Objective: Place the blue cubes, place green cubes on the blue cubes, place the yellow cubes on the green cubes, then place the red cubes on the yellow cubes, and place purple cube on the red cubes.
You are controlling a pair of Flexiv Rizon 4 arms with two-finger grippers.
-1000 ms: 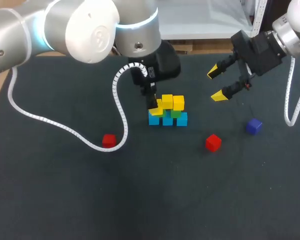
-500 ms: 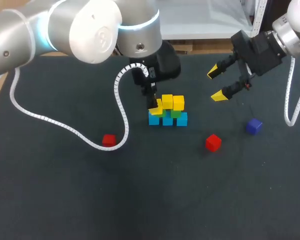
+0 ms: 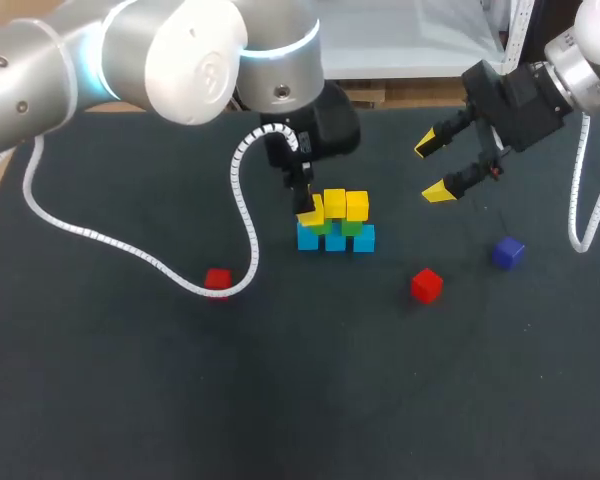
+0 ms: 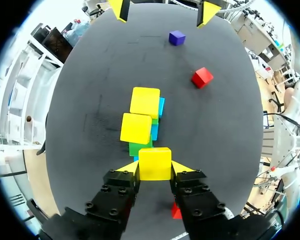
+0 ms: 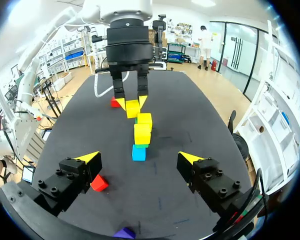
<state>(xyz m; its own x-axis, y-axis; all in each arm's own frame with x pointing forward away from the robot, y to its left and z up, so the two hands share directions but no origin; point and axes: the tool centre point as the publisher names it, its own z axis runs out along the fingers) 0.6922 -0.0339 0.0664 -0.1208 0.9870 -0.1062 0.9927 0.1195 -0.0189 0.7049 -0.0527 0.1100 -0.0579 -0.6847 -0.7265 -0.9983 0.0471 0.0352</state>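
Left wrist view: left gripper [image 4: 154, 169] clamped a yellow cube [image 4: 154, 161].
Wide open, right gripper [image 5: 139, 157] hung apart from the stack [image 3: 352, 238].

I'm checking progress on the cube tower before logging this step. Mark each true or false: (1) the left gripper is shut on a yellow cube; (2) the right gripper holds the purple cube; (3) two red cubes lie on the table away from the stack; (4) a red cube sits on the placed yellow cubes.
1. True. The left gripper has both fingers against a yellow cube, at the end of the stack.
2. False. The right gripper is open and empty; the purple cube lies on the table.
3. True. The red cubes lie one to the stack's right, one to its left.
4. False. Nothing rests on the placed yellow cubes.
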